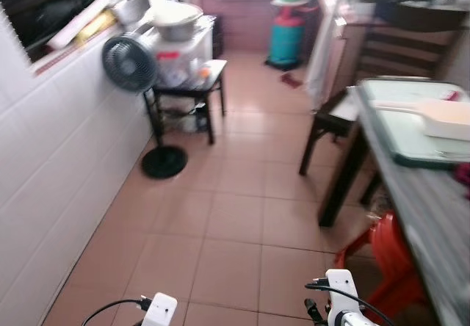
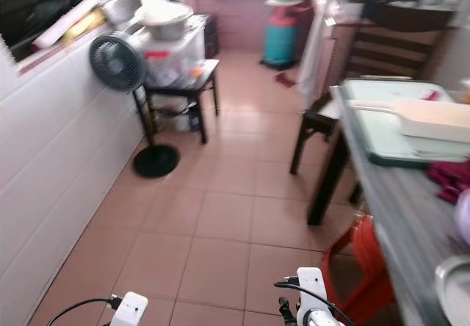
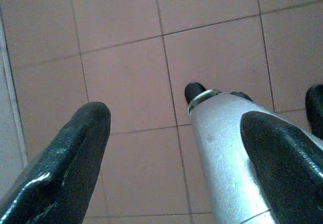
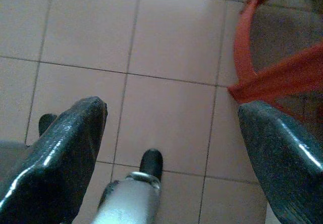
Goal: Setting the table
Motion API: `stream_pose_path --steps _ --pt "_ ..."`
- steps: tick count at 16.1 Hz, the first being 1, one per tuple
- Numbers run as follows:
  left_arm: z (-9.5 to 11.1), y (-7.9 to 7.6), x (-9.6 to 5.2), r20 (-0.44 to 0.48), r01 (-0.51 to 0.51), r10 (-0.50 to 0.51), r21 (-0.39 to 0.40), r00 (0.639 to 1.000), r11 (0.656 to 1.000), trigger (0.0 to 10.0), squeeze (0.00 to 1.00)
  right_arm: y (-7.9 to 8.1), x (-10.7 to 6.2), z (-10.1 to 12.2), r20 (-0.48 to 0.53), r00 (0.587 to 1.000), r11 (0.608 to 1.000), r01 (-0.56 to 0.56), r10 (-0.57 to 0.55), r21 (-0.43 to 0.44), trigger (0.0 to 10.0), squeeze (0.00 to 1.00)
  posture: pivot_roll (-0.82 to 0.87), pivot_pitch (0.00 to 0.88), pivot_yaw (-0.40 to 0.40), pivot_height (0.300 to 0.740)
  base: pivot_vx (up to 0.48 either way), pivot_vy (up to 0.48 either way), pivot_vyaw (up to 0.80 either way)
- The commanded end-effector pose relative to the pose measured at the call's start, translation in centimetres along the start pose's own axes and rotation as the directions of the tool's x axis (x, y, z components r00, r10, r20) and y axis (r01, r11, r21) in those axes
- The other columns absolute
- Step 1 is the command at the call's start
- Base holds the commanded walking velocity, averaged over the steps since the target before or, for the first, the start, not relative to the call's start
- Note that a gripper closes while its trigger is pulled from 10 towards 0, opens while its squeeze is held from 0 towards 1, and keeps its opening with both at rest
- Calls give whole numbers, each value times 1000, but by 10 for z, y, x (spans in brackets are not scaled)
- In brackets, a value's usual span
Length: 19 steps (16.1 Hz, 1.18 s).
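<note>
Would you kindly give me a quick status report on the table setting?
Left gripper and right gripper open, empty, low over the floor tiles. Table ahead right, tray on it. Red stool stands beside the table.

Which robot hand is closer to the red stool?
Right. The right gripper hangs open just beside the red stool, over the floor tiles. The left gripper, also open, hangs farther off, on the white wall's side.

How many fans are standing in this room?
1. A dark pedestal fan stands on the tiled floor by the white wall on the robot's left, beside a small black table. Others could be out of view.
</note>
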State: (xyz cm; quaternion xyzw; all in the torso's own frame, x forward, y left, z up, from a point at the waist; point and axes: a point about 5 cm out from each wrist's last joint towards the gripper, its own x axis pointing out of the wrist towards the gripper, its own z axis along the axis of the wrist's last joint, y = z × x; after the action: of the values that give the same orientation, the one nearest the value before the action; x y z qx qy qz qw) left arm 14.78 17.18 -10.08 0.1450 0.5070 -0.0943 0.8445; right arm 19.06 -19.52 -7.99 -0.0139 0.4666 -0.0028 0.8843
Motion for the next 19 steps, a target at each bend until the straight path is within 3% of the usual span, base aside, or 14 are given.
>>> stream_pose_path --steps 1,5,10,19 --pt "-9 1 -1 -38 -7 7 6 999 1000 10000 0 1 0 -1 -19 1000 1000 3 -3 -10 10000 0 -79 0 24 740 0 0 -800" --pt "1 11 0 -16 -13 13 12 1000 1000 10000 0 1 0 0 -14 1000 999 -7 6 -35 10000 0 -80 0 37 740 0 0 0" --pt "4 11 0 -7 -10 10 25 1000 1000 10000 0 4 1 0 -20 999 998 -27 25 -61 10000 0 -77 0 39 740 0 229 0" --pt "19 9 3 25 -16 17 -17 1000 1000 10000 0 -3 0 4 -8 1000 1000 -19 19 3 10000 0 -77 0 39 740 0 292 0"
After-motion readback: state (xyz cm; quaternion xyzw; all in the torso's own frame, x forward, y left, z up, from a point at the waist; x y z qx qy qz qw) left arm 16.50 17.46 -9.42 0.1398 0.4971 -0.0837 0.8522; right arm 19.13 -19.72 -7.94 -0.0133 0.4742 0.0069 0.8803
